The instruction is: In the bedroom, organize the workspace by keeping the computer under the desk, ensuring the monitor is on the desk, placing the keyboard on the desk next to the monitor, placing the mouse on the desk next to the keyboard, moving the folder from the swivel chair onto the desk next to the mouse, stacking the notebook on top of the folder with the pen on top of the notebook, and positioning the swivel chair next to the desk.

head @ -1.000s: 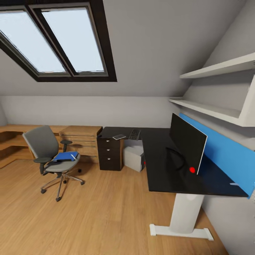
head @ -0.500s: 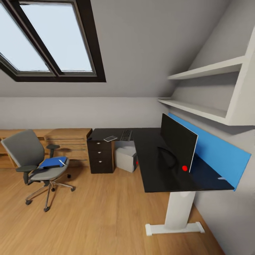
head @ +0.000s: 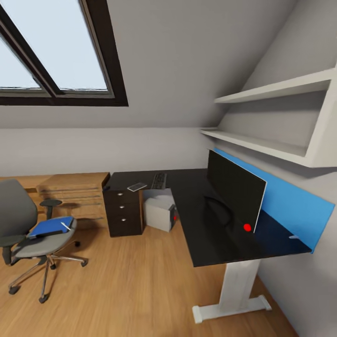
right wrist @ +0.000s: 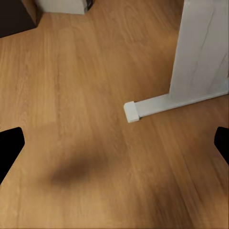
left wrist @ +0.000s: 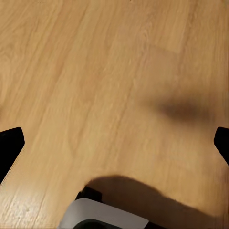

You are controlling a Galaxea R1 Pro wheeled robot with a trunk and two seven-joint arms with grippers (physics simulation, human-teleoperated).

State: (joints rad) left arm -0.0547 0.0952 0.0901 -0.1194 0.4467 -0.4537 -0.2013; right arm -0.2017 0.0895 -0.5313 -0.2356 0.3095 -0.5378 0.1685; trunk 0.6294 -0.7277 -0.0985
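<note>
The blue folder [head: 49, 227] lies on the seat of the swivel chair [head: 28, 234], with a white pen [head: 65, 226] on its edge. The chair stands on the wood floor [head: 131, 285], well apart from the black desk [head: 201, 224]. On the desk are the monitor [head: 234, 189], the keyboard [head: 158, 180] and a small pad [head: 136, 186]. The computer [head: 160, 213] sits underneath. Both wrist views look down at floor; the left gripper [left wrist: 114, 145] and right gripper [right wrist: 114, 148] have their fingers spread wide, holding nothing.
</note>
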